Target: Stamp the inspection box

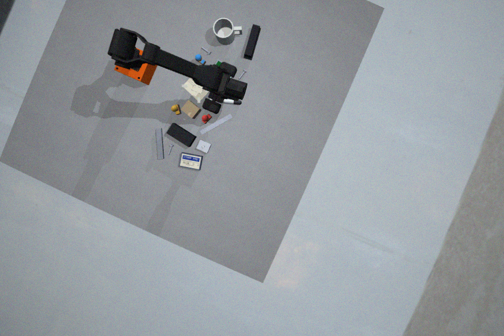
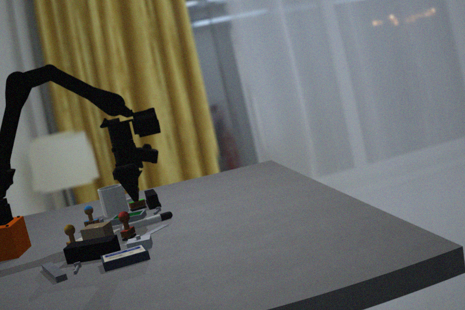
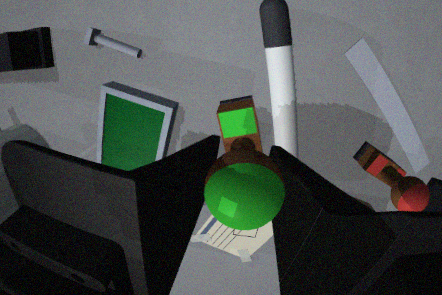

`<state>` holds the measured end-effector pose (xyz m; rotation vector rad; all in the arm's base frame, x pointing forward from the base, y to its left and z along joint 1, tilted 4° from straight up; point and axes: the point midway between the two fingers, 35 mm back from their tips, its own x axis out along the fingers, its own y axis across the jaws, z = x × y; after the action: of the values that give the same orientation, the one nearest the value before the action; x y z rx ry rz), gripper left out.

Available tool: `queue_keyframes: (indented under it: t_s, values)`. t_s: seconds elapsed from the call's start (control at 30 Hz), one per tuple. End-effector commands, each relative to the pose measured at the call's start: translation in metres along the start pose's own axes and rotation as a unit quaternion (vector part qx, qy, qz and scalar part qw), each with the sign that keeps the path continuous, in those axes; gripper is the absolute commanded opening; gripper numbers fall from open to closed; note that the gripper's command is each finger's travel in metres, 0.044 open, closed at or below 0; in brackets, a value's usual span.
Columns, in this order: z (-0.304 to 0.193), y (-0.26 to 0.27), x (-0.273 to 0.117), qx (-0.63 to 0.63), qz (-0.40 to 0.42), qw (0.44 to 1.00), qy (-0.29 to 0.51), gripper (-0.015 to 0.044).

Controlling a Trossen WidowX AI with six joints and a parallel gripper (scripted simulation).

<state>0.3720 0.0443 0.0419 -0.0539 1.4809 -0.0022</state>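
Observation:
My gripper (image 2: 135, 200) (image 3: 244, 149) is shut on the green-knobbed stamp (image 2: 137, 204) (image 3: 237, 122), holding its handle below the round knob. The stamp hangs upright a little above the bench; its underside is hidden and no word on it is readable. The open green ink pad (image 1: 218, 63) (image 2: 129, 215) (image 3: 132, 133) lies beside it, to the left in the wrist view. The cream card (image 1: 193, 90) (image 3: 239, 241) lies taped down nearer the arm's base. The gripper and knob hide part of it, and its box shows only partly in the wrist view.
A white marker (image 1: 228, 101) (image 3: 281, 76) lies close beside the held stamp. The red stamp (image 1: 205, 117) (image 2: 123, 217), tan block (image 1: 190, 109), blue stamp (image 1: 198, 57), yellow stamp (image 1: 174, 108) and mug (image 1: 223, 30) stand around. A black block (image 1: 181, 134) and closed stamp pad (image 1: 190, 161) lie farther off.

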Motion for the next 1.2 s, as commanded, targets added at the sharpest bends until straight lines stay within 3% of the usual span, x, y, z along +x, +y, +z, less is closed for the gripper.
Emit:
queue_keyframes:
  t_s: [0.0,1.17]
  values:
    - [0.000,-0.001,-0.002,0.002,-0.003,1.000,0.000,0.0000]
    - [-0.001,-0.001,-0.020,0.002,-0.004,1.000,-0.001,0.0000]
